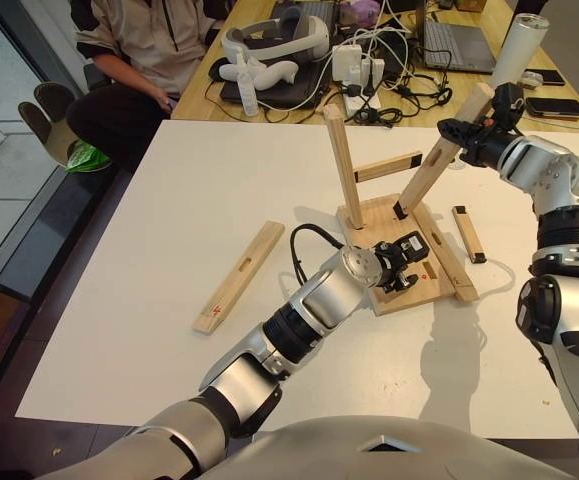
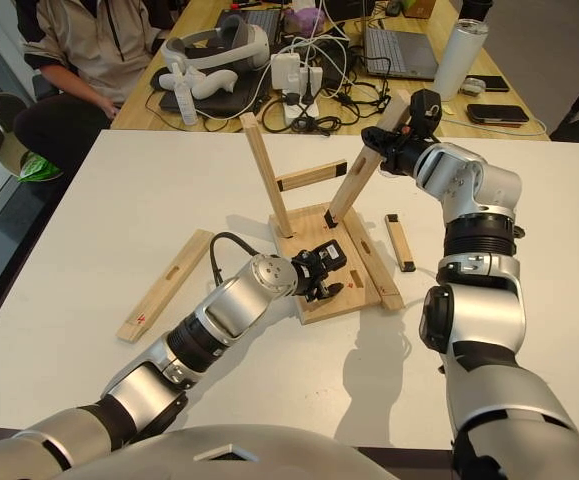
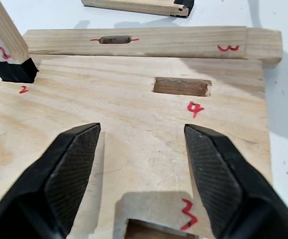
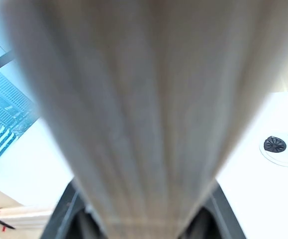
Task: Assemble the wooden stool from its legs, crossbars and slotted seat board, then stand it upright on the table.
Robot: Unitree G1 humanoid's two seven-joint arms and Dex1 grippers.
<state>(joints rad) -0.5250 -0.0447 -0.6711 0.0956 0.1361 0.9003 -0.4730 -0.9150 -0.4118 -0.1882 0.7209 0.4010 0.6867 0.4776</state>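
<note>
The white table (image 1: pixel 169 200) is carrying the board (image 3: pixel 109 99). The left gripper (image 3: pixel 141 134) is hovering spread above it. The right gripper (image 1: pixel 466 135) is pinching a tilted leg (image 1: pixel 424 180). A cluttered desk (image 1: pixel 194 95) is standing behind.

Near side of the pale slotted wooden seat board (image 1: pixel 379 222), the left arm (image 1: pixel 319 300): glossy silver-grey rounded shells, black ribbed joint bands, and a black cable (image 1: pixel 304 240) looped at the wrist. Its left pincer (image 3: pixel 141 134) has two matt black wedge fingers (image 3: pixel 69 174) with cross-hatched pads. Right of the board, the right arm (image 1: pixel 549 170): matching silver shells, black joint rings and a black right pincer (image 1: pixel 466 133).
</note>
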